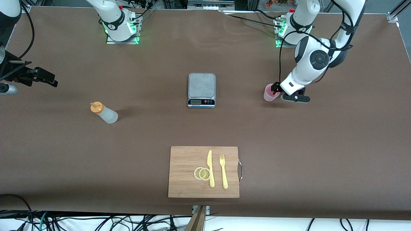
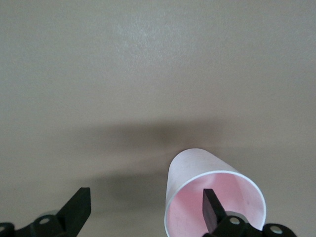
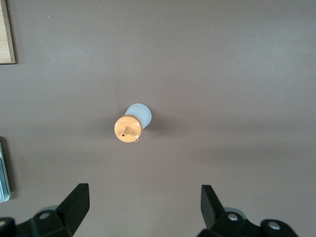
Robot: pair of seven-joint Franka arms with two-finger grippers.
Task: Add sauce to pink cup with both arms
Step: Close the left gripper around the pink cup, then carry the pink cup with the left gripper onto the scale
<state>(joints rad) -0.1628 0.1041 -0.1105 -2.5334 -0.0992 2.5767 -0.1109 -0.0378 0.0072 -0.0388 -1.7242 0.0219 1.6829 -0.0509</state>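
The pink cup (image 1: 269,93) stands upright toward the left arm's end of the table. My left gripper (image 1: 284,93) is low at the cup and open. In the left wrist view one finger (image 2: 211,207) is inside the cup (image 2: 197,173), and the other finger is well outside it, over bare table. The sauce bottle (image 1: 104,113), whitish with an orange cap, stands toward the right arm's end. My right gripper (image 1: 38,77) hangs open and empty above the table near that end. In its wrist view (image 3: 144,187) the bottle (image 3: 129,127) shows from above, apart from the fingers.
A grey scale (image 1: 201,86) sits mid-table between cup and bottle. Nearer the front camera lies a wooden cutting board (image 1: 186,160) with a yellow knife (image 1: 210,168), a yellow fork (image 1: 223,171) and lemon slices (image 1: 202,173).
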